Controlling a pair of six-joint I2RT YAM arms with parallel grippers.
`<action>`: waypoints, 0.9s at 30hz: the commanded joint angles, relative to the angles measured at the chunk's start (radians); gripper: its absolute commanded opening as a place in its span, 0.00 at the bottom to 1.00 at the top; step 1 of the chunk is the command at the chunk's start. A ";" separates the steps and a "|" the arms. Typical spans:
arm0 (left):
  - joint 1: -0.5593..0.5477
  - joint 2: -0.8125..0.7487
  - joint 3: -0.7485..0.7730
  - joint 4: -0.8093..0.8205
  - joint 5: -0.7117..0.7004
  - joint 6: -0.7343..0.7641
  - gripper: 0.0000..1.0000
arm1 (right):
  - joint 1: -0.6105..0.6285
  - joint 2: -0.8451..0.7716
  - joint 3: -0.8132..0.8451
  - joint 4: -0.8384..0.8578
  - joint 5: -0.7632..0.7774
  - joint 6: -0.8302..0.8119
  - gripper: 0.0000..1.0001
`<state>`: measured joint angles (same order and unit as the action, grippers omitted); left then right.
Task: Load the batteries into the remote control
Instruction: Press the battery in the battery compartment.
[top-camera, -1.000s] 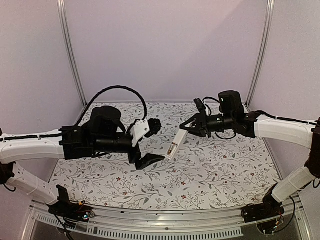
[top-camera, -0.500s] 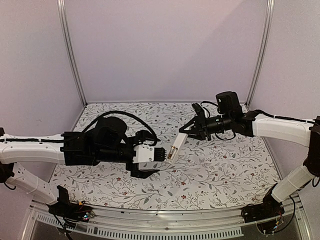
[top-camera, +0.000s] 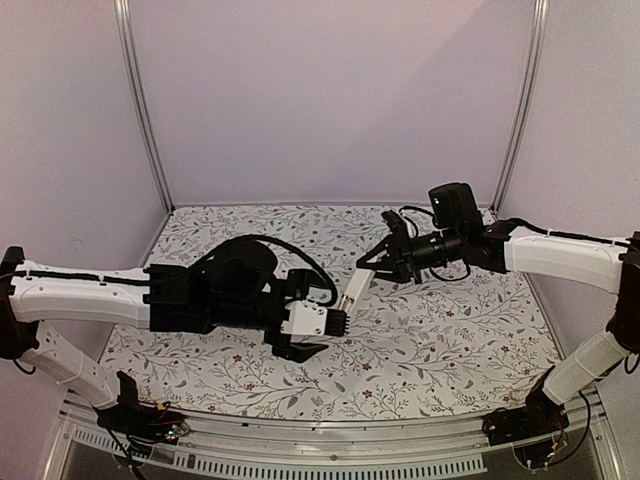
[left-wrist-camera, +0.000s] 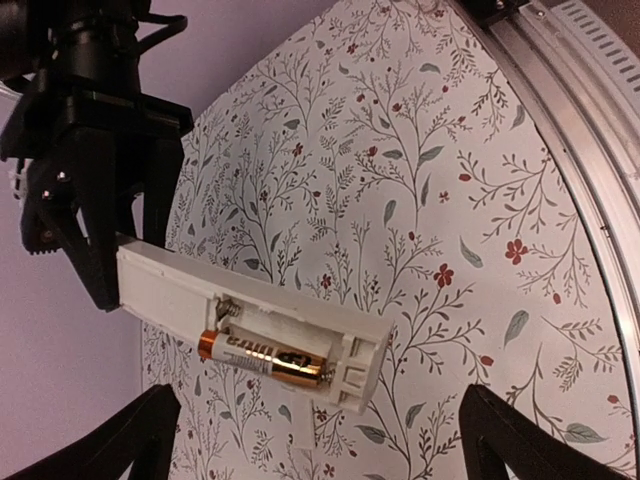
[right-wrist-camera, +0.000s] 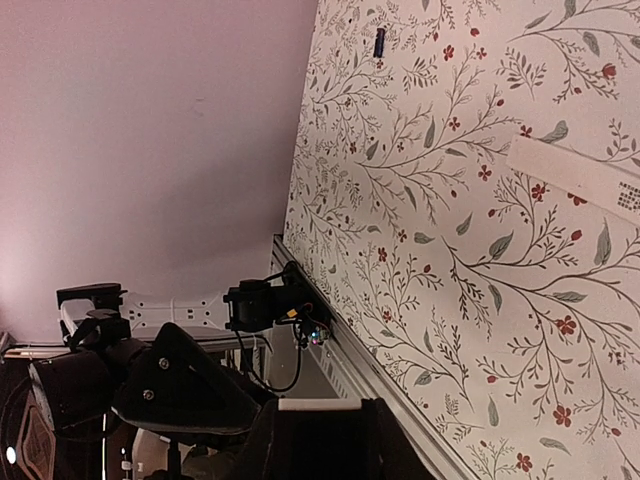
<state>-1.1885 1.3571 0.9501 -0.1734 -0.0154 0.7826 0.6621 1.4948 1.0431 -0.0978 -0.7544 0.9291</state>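
Observation:
My right gripper (top-camera: 380, 268) is shut on one end of the white remote control (top-camera: 352, 291) and holds it tilted above the table. In the left wrist view the remote (left-wrist-camera: 170, 290) shows its open compartment with the brass battery (left-wrist-camera: 265, 359) lying in one slot; the other slot is empty. My left gripper (top-camera: 322, 320) is open and empty, just left of the remote's free end, its fingers (left-wrist-camera: 100, 445) wide on either side below it. The blackish battery (right-wrist-camera: 380, 42) lies on the table far off. The remote's end (right-wrist-camera: 320, 404) shows between the right fingers.
The flat white cover piece (right-wrist-camera: 590, 180) lies on the flowered table mat (top-camera: 450, 330). The metal front rail (left-wrist-camera: 590, 120) runs along the table's near edge. Upright frame posts (top-camera: 145, 120) stand at the back corners.
My left arm has swung right and turned its open gripper to face the remote's free end. The right gripper has kept the remote about where it was.

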 joint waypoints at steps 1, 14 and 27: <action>-0.016 0.032 0.035 0.028 -0.008 0.022 1.00 | 0.012 0.016 0.035 -0.019 0.000 0.017 0.00; -0.008 0.047 0.041 0.049 0.034 0.025 1.00 | 0.027 0.030 0.048 -0.024 0.003 0.034 0.00; -0.008 0.042 0.044 0.029 0.060 0.046 0.99 | 0.026 0.035 0.058 -0.020 -0.004 0.051 0.00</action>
<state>-1.1885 1.3949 0.9756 -0.1394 0.0219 0.8169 0.6827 1.5200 1.0729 -0.1154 -0.7540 0.9680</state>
